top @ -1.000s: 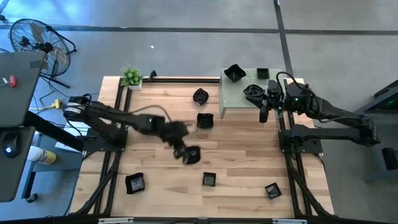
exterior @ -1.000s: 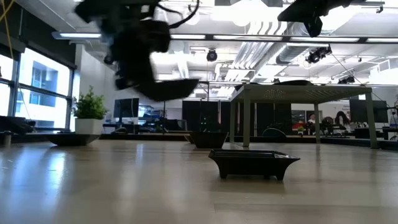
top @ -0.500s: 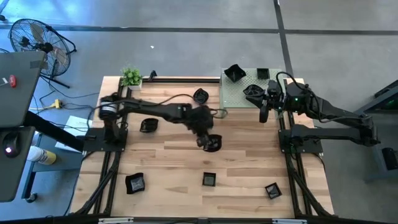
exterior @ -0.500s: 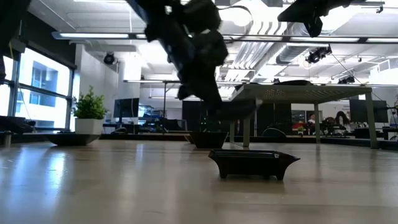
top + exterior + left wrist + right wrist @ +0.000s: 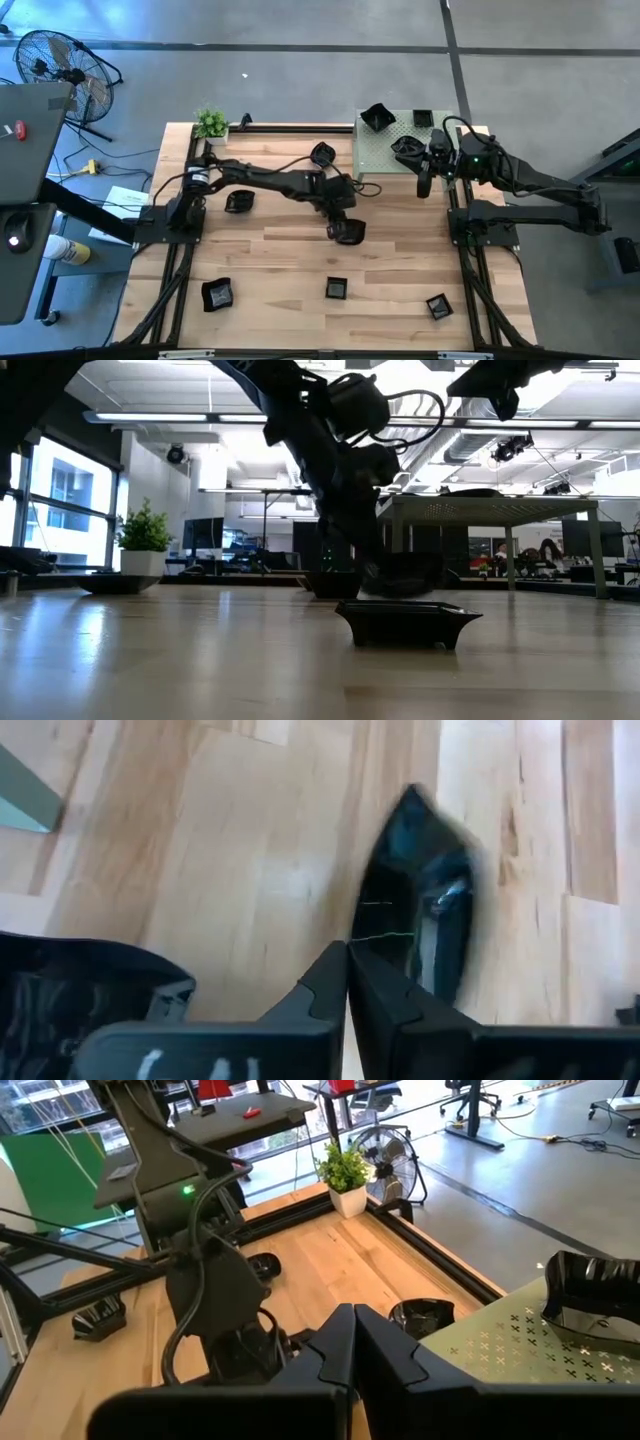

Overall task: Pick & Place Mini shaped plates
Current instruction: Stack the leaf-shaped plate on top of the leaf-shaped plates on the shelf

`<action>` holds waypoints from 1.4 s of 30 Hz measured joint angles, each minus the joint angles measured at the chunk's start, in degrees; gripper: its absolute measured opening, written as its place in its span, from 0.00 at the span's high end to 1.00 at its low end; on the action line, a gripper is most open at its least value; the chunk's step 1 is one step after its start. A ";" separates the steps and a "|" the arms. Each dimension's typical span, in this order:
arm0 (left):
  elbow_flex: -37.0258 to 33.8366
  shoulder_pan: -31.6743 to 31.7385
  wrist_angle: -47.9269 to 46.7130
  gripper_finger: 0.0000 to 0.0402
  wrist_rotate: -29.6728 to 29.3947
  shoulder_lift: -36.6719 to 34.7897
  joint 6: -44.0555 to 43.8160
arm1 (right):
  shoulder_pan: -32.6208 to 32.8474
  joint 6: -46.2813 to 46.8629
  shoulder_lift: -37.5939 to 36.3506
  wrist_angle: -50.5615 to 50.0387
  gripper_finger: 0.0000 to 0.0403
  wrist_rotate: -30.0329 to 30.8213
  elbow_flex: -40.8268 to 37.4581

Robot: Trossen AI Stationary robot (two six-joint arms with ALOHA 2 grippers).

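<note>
- Risk of a slip is judged first: the left hand [image 5: 341, 226] is seen with its fingers [image 5: 325, 982] drawn almost together, apparently pinched on the thin rim of the carried plate [image 5: 350, 233]. A glossy edge gripped this narrowly could twist out.
- Location of the carried plate is recorded as just past the middle of the surface [image 5: 270, 260], towards 3 o'clock. It hangs low, but contact with the wood cannot be confirmed.
- A release from height would be expected to make the dish skid or flip.
- The left arm lies across the middle of the surface, so another dish could be hidden beneath it and clipped.
- The right hand [image 5: 424, 185] is held shut and empty at 2 o'clock, at the edge of the green stand [image 5: 375, 160]. A sweep from there could knock the nearest dish off.
- Three mini shaped plates are carried on the stand: a far-left plate [image 5: 377, 117], a far-right plate [image 5: 422, 118] and a near plate [image 5: 405, 147].
- Loose dishes are noted on the surface: a 12 o'clock plate [image 5: 322, 154], a 9 o'clock plate [image 5: 238, 202], a 7 o'clock plate [image 5: 217, 293], a 6 o'clock plate [image 5: 336, 289] and a 5 o'clock plate [image 5: 438, 306]. All appear empty.
- A plant pot [image 5: 211, 136] at 11 o'clock holds a small green plant.
</note>
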 joint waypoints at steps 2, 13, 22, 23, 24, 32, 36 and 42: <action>0.00 -0.14 0.16 0.95 -0.64 0.00 0.02 | 0.00 0.04 -0.02 -0.08 1.00 0.00 0.00; -0.11 -0.19 -0.71 0.86 0.14 -2.53 2.62 | 0.00 -1.27 0.09 -1.38 1.00 -0.26 0.00; -7.27 1.64 3.29 0.99 -1.62 -12.23 1.79 | 0.00 -1.29 0.15 -1.32 1.00 -0.43 0.00; -9.35 1.64 4.99 0.99 -2.08 -13.67 1.02 | 0.00 -1.29 0.15 -1.29 0.99 -0.43 0.00; -11.45 1.56 7.66 1.00 -2.23 -15.07 -0.17 | 0.00 -1.29 0.15 -1.31 0.99 -0.43 0.00; -32.18 1.37 26.98 1.00 -9.03 -28.82 -12.14 | 0.47 -0.98 3.34 0.14 1.00 -2.41 0.00; -41.81 1.37 34.71 1.00 -11.54 -35.93 -15.80 | 2.24 0.55 7.70 1.57 1.00 -3.18 0.75; -52.35 1.39 42.98 1.00 -16.85 -46.55 -17.54 | 6.77 1.20 15.73 0.30 1.00 -2.05 6.27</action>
